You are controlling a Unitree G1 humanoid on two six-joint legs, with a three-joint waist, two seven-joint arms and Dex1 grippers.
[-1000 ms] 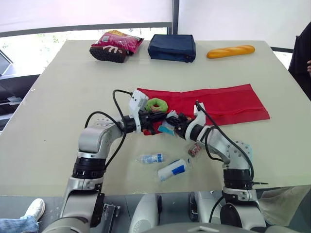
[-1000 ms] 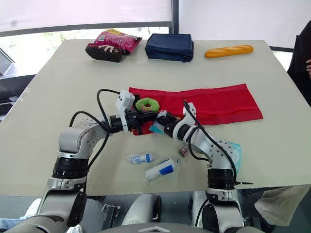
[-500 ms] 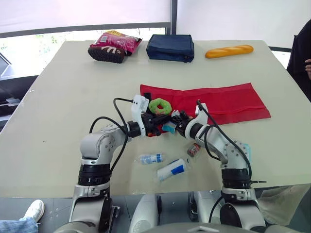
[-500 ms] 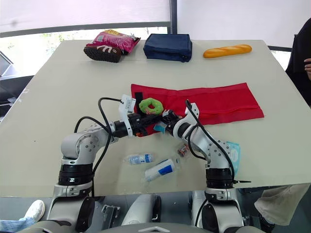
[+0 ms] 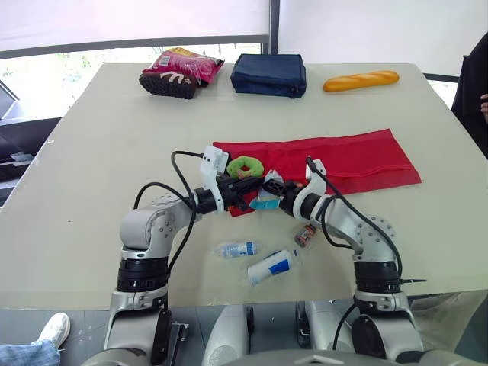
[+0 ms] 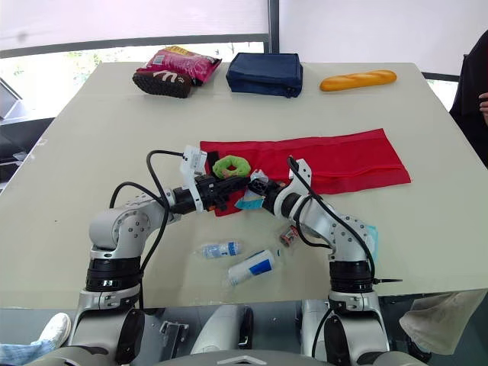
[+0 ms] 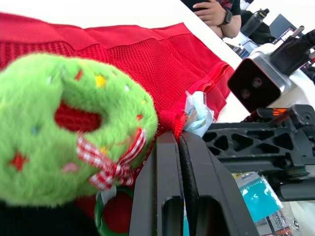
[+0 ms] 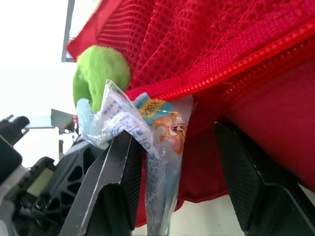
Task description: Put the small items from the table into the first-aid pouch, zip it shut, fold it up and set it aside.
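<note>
The red mesh first-aid pouch [image 5: 335, 156] lies unfolded across the table's middle, with a green plush wreath [image 5: 245, 165] on its left end. My left gripper [image 7: 179, 140] is shut on the pouch's red edge just below the wreath [image 7: 74, 132]. My right gripper [image 8: 174, 132] meets it from the right, open, and a clear plastic packet [image 8: 147, 128] leans on one finger at the zipper opening. Nearer me lie a small bottle [image 5: 238, 249], a white and blue packet [image 5: 272, 266] and a small wrapped item [image 5: 305, 235].
At the far edge sit a navy case [image 5: 269, 74], a bread loaf [image 5: 361, 80], a pink snack bag [image 5: 187, 63] and a dark shoe [image 5: 168, 84]. A teal packet [image 6: 368, 236] lies by my right forearm. A person [image 5: 476, 84] stands at the right edge.
Both grippers stay together at the pouch's left end. The left gripper has turned slightly with the pouch's edge in it, and the packet stays at the opening.
</note>
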